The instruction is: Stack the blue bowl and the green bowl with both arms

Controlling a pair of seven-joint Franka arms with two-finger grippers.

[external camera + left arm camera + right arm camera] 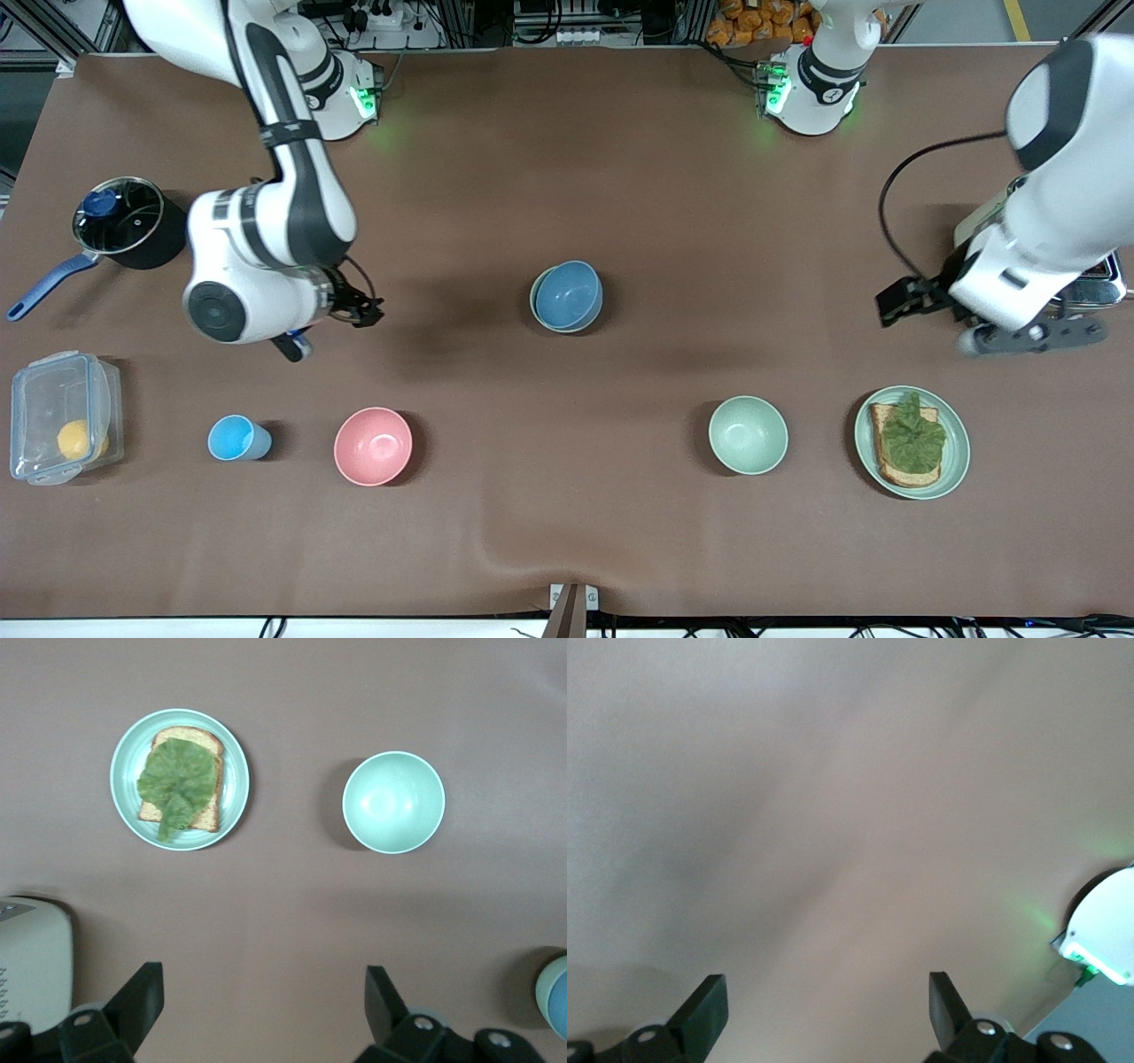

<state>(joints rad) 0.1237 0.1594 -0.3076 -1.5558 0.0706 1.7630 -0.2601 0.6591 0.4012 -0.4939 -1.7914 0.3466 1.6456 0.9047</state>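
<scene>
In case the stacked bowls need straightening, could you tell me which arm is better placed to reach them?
Probably the right: its open right gripper hovers closer to the blue bowl nested in the green bowl than the open left gripper.

Pink bowl (373, 446), pot (122, 223) (w/ lid)

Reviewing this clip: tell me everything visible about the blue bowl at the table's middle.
The blue bowl is round, matte, medium blue and plastic-looking. It sits upright and empty, nested inside the green bowl, whose pale rim shows as a crescent on the side toward the right arm's end. The pair rests on the brown table, farther from the front camera than the pink bowl. No claw touches it.
</scene>
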